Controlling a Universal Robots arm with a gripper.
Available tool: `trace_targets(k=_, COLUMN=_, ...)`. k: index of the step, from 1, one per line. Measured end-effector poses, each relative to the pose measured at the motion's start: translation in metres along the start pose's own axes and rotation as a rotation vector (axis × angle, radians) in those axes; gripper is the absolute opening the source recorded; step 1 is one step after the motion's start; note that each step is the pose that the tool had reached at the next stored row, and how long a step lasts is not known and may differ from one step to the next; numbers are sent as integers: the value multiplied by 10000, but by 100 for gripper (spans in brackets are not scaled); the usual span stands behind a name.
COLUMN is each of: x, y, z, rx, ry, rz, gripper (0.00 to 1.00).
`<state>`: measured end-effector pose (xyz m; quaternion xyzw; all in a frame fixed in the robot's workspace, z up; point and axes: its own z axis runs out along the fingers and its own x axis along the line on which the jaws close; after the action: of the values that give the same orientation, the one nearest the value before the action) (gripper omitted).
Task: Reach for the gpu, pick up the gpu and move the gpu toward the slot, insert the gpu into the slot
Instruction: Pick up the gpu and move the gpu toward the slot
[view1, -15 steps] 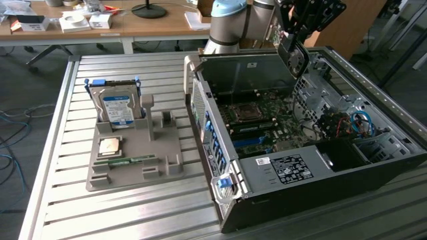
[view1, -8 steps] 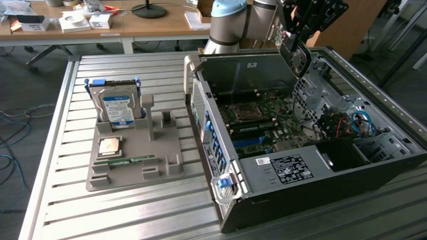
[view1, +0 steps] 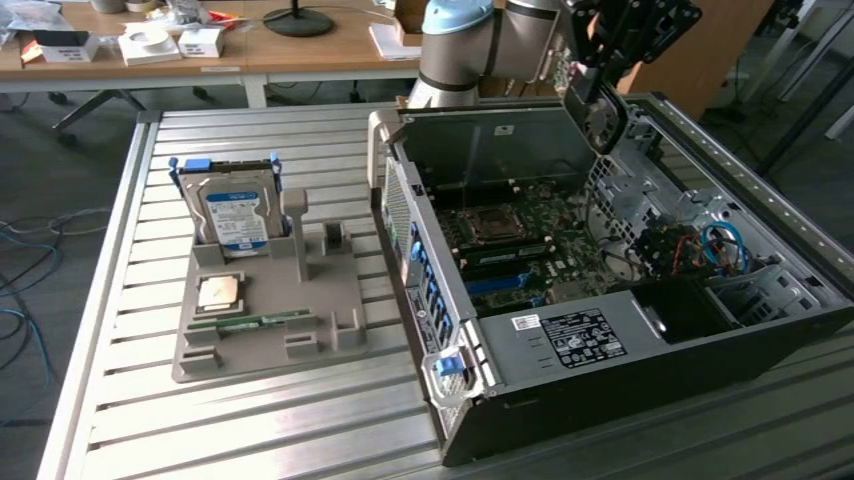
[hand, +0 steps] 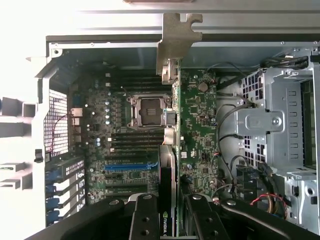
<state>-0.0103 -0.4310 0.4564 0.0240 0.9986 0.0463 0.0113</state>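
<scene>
Presently hand (hand: 171, 216) clamped on gpu (hand: 167, 170), NVIDIA lettering on card edge, held above green motherboard (hand: 95, 120).

Remote tally: one of nearly every kind.

On the slatted metal counter (view1: 200, 420) I count one open black computer case (view1: 534, 425) and one grey plastic holder tray (view1: 287, 300). The tray carries one blue-labelled silver hard drive (view1: 240, 210), one square silver processor chip (view1: 220, 293) and one slim green memory stick (view1: 254, 322). Inside the case I count one green motherboard (hand: 197, 115), one square silver CPU socket (hand: 148, 111) and one blue connector strip (hand: 130, 166) that I can make out. There is one black claw (hand: 171, 220) with two fingers (hand: 145, 220), and one gpu (hand: 168, 165), a thin dark circuit card with one pale silver end bracket.
</scene>
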Motion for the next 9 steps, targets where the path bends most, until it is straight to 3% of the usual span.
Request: trace_targets(k=9, x=-59, y=3, z=2, rx=0, ry=0, rz=0, gripper=27)
